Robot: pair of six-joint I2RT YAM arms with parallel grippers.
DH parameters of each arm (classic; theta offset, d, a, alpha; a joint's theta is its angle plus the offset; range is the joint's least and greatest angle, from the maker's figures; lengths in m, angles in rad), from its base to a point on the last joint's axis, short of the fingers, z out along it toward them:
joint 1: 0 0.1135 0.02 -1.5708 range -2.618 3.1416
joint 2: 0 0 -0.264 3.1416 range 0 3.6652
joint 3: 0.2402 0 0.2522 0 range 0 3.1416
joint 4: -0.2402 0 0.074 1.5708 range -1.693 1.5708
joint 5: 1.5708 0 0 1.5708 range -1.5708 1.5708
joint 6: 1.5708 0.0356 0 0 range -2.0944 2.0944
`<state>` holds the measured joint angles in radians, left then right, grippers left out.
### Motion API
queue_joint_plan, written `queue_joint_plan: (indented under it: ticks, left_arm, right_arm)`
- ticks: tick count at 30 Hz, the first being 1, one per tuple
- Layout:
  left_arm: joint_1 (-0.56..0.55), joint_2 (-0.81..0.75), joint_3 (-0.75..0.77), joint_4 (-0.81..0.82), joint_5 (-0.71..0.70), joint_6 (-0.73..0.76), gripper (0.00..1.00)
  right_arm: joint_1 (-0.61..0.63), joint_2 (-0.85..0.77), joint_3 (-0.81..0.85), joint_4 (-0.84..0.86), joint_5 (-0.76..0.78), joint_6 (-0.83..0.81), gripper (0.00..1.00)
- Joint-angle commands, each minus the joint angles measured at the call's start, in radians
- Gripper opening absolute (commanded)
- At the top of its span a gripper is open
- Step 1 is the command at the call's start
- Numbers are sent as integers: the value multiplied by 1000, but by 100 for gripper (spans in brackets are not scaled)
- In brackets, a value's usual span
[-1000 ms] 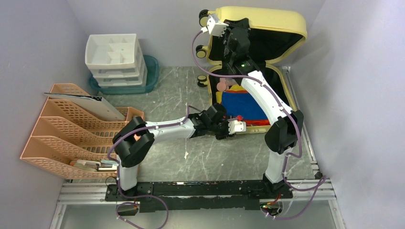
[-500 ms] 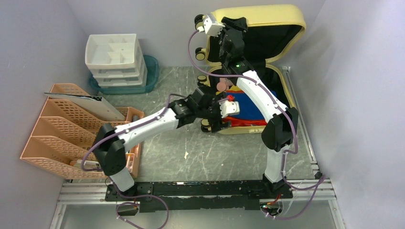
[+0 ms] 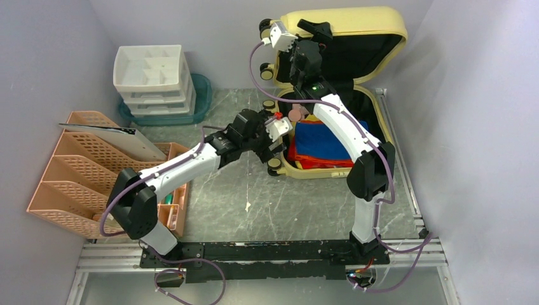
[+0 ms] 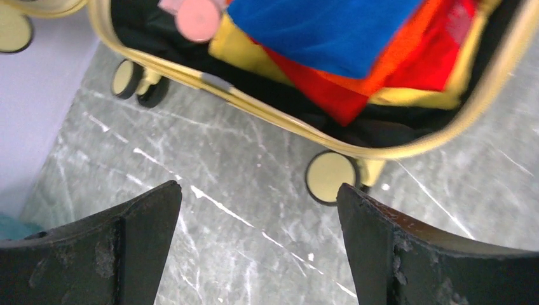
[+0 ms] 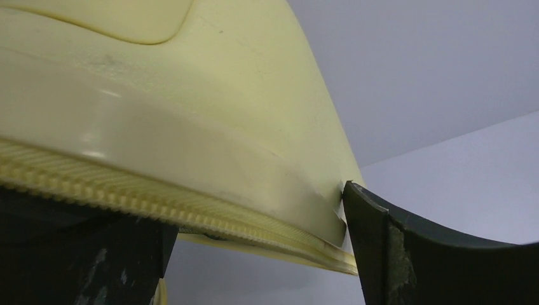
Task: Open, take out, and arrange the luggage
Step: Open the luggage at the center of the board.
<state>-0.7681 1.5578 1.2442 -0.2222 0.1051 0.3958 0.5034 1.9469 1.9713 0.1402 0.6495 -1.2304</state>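
Observation:
The pale yellow luggage (image 3: 375,25) lies open at the back right, its lid standing up against the wall. Its base (image 3: 318,173) holds folded blue cloth (image 3: 324,136) over red and yellow cloth, and a pink round thing (image 3: 295,114). My right gripper (image 3: 311,28) is open at the lid's top left, and in the right wrist view the lid's zipped rim (image 5: 159,184) passes between the fingers of the gripper (image 5: 254,210). My left gripper (image 3: 279,130) is open and empty by the base's left side. Its wrist view shows it (image 4: 259,187) over the table near a wheel (image 4: 330,176).
A white drawer unit (image 3: 152,73) stands on a teal tray (image 3: 202,95) at the back left. Orange mesh file racks (image 3: 82,171) with a grey folder (image 3: 111,136) fill the left side. Walls close in behind and to the right of the luggage.
Both grippers have opened. My left arm has swung from the luggage's front edge back and left to its left side. The right gripper has stayed at the lid's top.

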Motion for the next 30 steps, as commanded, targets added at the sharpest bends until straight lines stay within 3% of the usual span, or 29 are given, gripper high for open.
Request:
queue_joint_plan:
  ticks: [1,8,19,30]
  left_arm:
    - [22,40,55,103,-197,-68,96]
    - [80,119,136,138,-279,-109,96]
    - [180,236,349,169,-251,-189,96]
    - [183,323,499,278,-335,-233,94]
  right_arm:
    - [-6,-7,44,38,43,3,99]
    - [-5,26,125,112,70,-24,100]
    - [-21,66,196,112,57,7,100]
    - [-80,151,264,-15,4,107,100]
